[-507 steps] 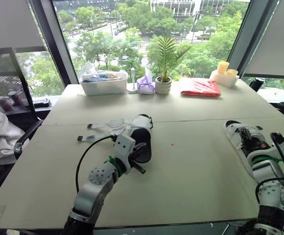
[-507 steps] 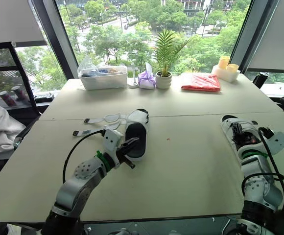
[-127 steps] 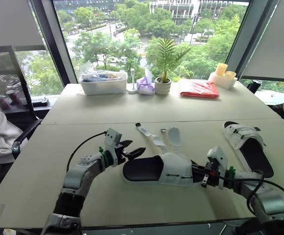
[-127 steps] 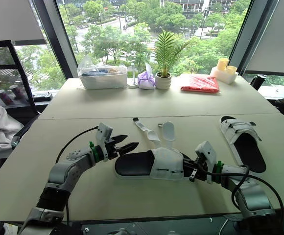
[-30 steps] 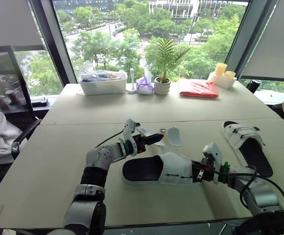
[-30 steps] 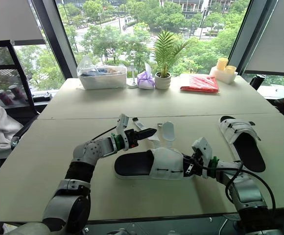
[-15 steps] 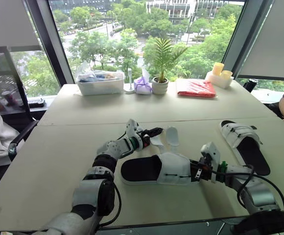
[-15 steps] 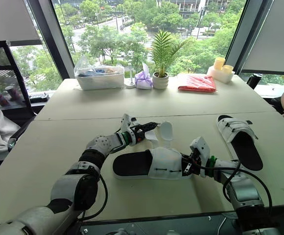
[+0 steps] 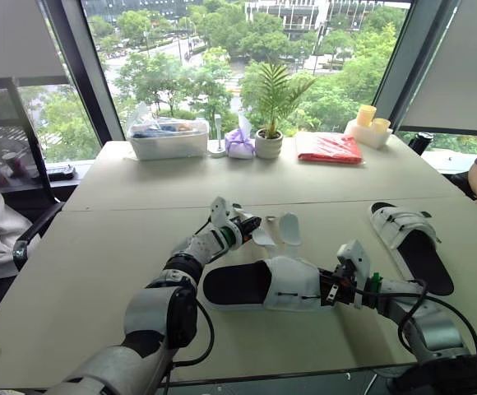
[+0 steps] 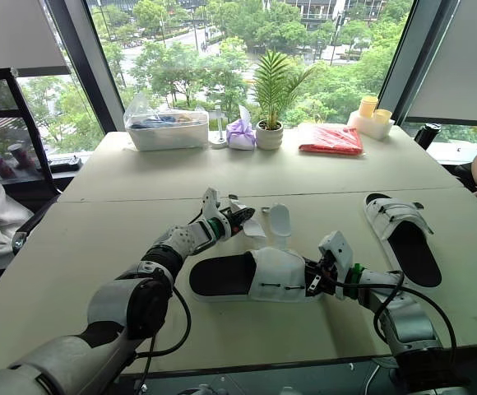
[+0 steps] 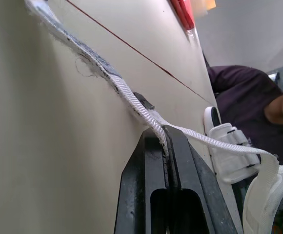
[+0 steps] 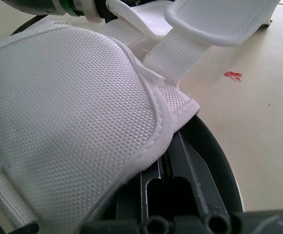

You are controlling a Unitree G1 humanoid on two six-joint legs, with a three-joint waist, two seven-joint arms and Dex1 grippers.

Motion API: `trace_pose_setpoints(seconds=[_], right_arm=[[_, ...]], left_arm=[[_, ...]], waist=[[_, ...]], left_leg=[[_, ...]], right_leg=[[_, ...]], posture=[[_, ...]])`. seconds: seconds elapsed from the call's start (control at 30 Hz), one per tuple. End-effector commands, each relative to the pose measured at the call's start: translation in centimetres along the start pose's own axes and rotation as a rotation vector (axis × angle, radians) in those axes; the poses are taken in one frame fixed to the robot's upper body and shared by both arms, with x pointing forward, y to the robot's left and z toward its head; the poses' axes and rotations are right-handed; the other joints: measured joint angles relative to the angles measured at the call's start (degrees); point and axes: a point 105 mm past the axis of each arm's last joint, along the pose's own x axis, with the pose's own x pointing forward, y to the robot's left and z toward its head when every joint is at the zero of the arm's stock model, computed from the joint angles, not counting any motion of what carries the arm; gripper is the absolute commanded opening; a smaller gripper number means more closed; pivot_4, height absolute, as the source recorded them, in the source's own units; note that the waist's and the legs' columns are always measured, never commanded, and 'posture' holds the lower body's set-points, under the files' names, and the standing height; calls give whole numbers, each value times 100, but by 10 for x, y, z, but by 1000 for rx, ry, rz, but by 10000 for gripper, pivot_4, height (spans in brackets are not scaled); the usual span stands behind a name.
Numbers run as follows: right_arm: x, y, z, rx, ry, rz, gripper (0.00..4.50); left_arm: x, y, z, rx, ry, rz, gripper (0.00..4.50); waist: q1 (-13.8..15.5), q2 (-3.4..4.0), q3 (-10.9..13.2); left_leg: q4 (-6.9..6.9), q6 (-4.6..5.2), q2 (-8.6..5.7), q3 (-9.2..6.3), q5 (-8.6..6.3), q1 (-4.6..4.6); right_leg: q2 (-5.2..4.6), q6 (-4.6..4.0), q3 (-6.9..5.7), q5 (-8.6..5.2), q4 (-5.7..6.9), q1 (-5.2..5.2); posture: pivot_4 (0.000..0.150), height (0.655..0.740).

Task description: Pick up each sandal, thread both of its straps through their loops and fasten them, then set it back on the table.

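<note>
Upper-floor office or meeting room indicated: wide beige tables (image 9: 345, 185), tall windows (image 9: 181, 66) across upper frame, treetops (image 9: 337, 90) seen below.

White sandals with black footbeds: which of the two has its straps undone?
The mid-table white sandal, gripped by the right gripper: its white straps trail loose, one pinched in the left gripper. The far-right sandal has straps crossing its footbed.

Left gripper (image 10: 241, 219) pinching a loose strap (image 10: 254, 230), right gripper (image 10: 312, 280) gripping white sandal (image 10: 273, 271), second sandal (image 10: 401, 234) far right
</note>
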Motion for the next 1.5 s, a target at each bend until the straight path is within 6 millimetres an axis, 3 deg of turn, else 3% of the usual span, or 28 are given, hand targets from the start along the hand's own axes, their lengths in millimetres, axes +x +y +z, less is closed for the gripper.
trace_pose_setpoints(seconds=[0.03, 0.07, 0.23, 0.33, 0.4, 0.47, 0.53, 0.63, 0.77, 0.9, 1.1, 1.5], right_arm=[[4, 8, -15, 35, 44, 20, 0], [4, 8, -15, 35, 45, 20, 0], [1, 4, -15, 31, 51, 13, 0], [1, 3, -15, 29, 53, 10, 0], [1, 2, -15, 29, 51, 7, 0], [1, 2, -15, 30, 51, 6, 0], [3, 3, -17, 31, 52, 6, 0], [4, 4, -17, 32, 50, 7, 0], [4, 4, -17, 32, 51, 8, 0], [4, 4, -17, 31, 50, 5, 0], [6, 2, -16, 28, 49, 6, 0], [12, -1, -13, 17, 41, 10, 0]], left_arm=[[-2, -25, 19, 288, -38, -133, 246], [-4, -28, 20, 338, -38, -155, 246], [-25, -57, 9, 939, -32, -372, 246], [-37, -64, 2, 1196, -50, -429, 246], [-40, -65, 1, 1272, -68, -440, 246], [-39, -61, 6, 1175, -83, -397, 246], [-34, -47, 11, 951, -69, -322, 246], [-34, -33, 8, 772, -36, -278, 246], [-34, -20, 6, 579, -8, -226, 18598], [-37, 6, 2, 179, 56, -105, 39239], [-40, 10, 7, -56, 76, -82, 39239], [-41, -19, 32, -187, -1, -233, 39239]], waist=[[-5, 0, 0], [-4, 1, 0], [-14, 4, -2], [-2, 4, -2], [7, 4, -2], [9, 4, -2], [5, 4, -2], [-7, 3, -1], [0, 2, -1], [1, 2, -1], [3, -8, -1], [-20, -8, -2]], left_leg=[[0, 0, 0, 0, 0, 0], [-2, 0, 0, 0, 0, 0], [-15, -2, 0, 1, -1, 0], [-15, -2, 0, 1, -1, 0], [-12, -2, 0, 1, -1, -1], [-10, -2, 0, 0, -1, -1], [-7, -1, 0, 0, -1, -1], [-4, -1, 0, 0, -1, -1], [-1, 0, 0, 0, 0, -1], [6, 0, 0, 0, 0, 0], [8, -1, 1, 0, 0, 1], [6, -3, 1, 0, 1, 6]], right_leg=[[0, 0, 0, 0, 0, 0], [-1, -1, 0, 0, -1, 0], [-2, -5, 1, 1, -8, -3], [-3, -7, 1, 2, -11, -3], [-4, -9, 1, 2, -11, -1], [-4, -11, 1, 2, -11, 0], [-3, -11, 1, 2, -11, 0], [-2, -9, 0, 3, -9, -1], [0, -7, 0, 4, -4, -2], [1, -7, -1, 4, -1, 1], [3, -6, -1, 4, 5, 0], [3, -6, 0, 6, 8, 1]], posture=[[1500, 7388], [1500, 7388], [1500, 7388], [1500, 7388], [1500, 7388], [1500, 7388], [1500, 7388], [1500, 7388], [1500, 7388], [1500, 7388], [1500, 7388], [1500, 7388]])
